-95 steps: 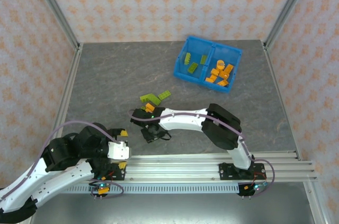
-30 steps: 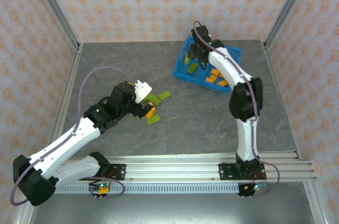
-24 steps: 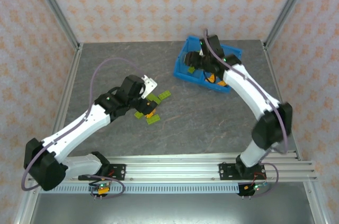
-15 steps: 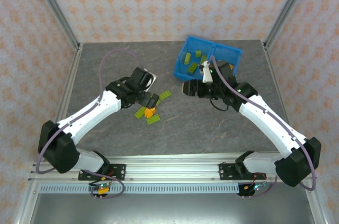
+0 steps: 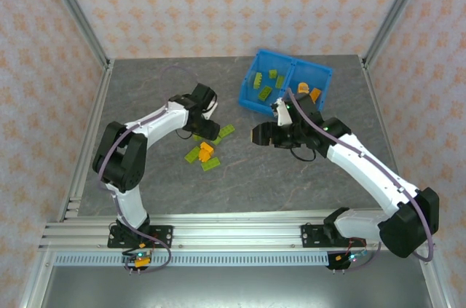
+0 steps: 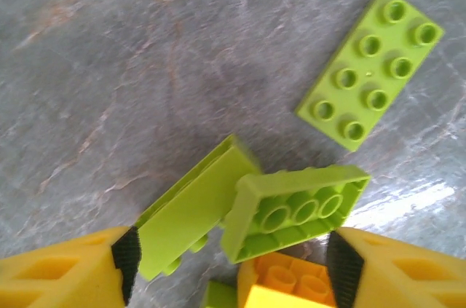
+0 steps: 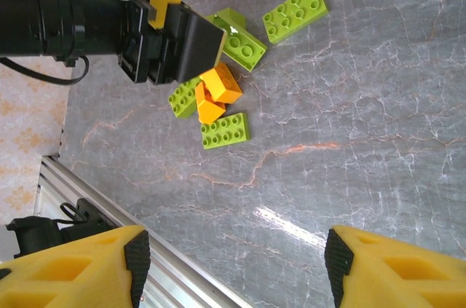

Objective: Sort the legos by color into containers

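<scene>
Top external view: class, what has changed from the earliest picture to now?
The right end effector carried a green lego from the loose pile to the left compartment of the blue bin, then drew back, open. The left end effector reached out over that pile, open. Bin unmoved.

Grey marbled tabletop (image 5: 306,184), patterned walls (image 5: 218,2)

Reaching in from both sides: my left arm folds sharply at the elbow, and my left gripper (image 5: 207,132) points down with its fingers (image 6: 69,271) spread wide. My right arm stretches out toward the left, and my right gripper (image 5: 255,135) has its fingers (image 7: 397,268) equally parted.
</scene>
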Robot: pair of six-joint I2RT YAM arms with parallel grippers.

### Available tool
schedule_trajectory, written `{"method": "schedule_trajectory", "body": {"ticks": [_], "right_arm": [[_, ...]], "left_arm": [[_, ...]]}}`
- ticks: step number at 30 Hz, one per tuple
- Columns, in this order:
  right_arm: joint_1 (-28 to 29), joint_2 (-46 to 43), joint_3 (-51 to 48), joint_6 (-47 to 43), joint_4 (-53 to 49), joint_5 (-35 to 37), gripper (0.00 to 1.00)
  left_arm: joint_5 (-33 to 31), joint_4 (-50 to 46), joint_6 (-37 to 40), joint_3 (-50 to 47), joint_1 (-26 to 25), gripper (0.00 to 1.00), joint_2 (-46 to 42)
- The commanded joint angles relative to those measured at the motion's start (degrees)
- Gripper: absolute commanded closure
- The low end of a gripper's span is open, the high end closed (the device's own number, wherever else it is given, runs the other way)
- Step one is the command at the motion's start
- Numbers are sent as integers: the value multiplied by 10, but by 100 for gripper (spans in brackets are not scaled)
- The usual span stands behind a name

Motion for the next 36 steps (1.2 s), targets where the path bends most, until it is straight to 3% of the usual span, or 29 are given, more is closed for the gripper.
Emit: {"method": "schedule_trajectory", "body": {"ticks": [1, 5, 8, 18, 24, 29, 33, 36], "right_arm": [[0, -10, -6, 7, 5, 6, 34], [0, -10, -6, 10, 1, 14, 34], [0, -11, -4, 11, -2, 19, 34], [0, -15, -1, 26, 1, 25, 34], [1, -44, 0, 39, -3, 52, 34], [-1, -89, -4, 55, 1, 117, 33], [-1, -132, -14, 74, -2, 189, 32], [0, -172, -32, 92, 1, 253, 30]], "left_arm": [[14, 9, -6, 24, -2, 42, 15], [11, 11, -5, 21, -2, 62, 25], [6, 15, -5, 13, -2, 65, 23], [-11, 18, -4, -11, -2, 98, 6], [2, 17, -16, -11, -5, 100, -43], [-4, 17, -33, 25, -30, 100, -94], [-36, 45, -40, 86, -75, 100, -94], [-80, 59, -25, 187, -113, 100, -44]]}}
